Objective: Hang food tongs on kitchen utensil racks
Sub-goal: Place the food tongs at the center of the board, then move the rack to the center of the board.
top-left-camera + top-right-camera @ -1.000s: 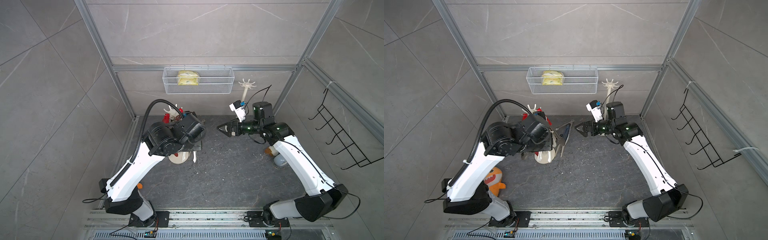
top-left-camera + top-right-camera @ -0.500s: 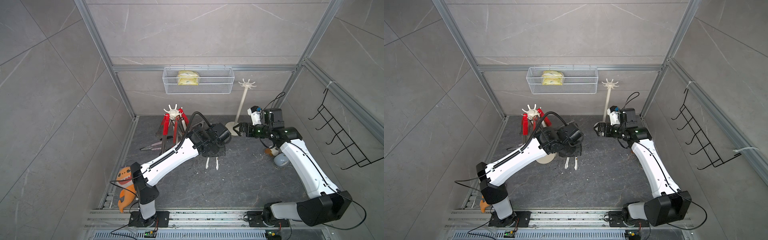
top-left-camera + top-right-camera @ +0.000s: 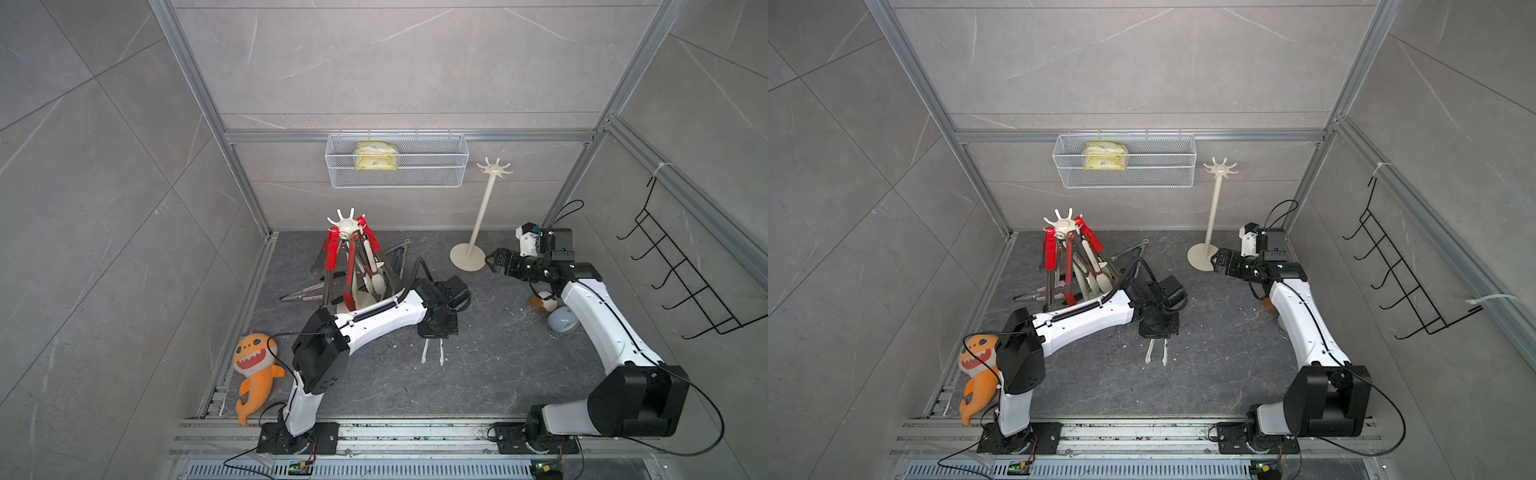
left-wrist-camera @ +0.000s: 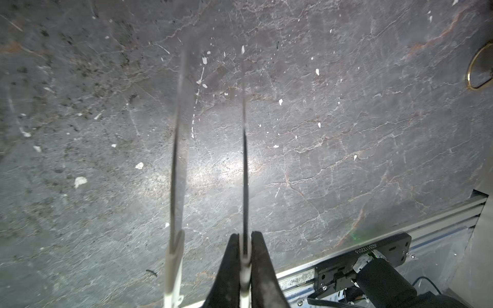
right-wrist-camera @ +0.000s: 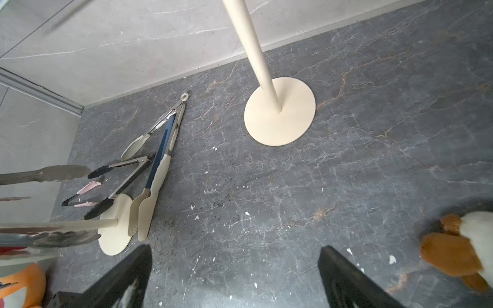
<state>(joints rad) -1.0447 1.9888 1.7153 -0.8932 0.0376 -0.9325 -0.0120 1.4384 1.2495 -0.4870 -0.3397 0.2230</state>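
My left gripper (image 3: 434,334) (image 4: 244,236) is shut on one arm of a pair of cream-handled steel food tongs (image 3: 432,353) (image 4: 177,160). They hang tips down over the middle of the floor, with the other arm free. The left cream rack (image 3: 345,224) carries several hung tongs, red and cream. More tongs (image 3: 397,257) (image 5: 160,149) lie on the floor beside it. The right cream rack (image 3: 493,168) (image 5: 278,114) is bare. My right gripper (image 3: 492,262) (image 5: 234,250) is open and holds nothing, close to that rack's base.
A black wire hook rack (image 3: 681,282) hangs on the right wall. A mesh basket (image 3: 397,162) with a yellow packet is on the back wall. An orange shark plush (image 3: 253,374) lies front left. A white-orange toy (image 3: 544,301) and a grey dome (image 3: 561,322) sit under my right arm.
My left arm came down from high by the left rack to the middle of the floor, carrying the tongs. My right gripper drew back to the right, toward the bare rack's base.
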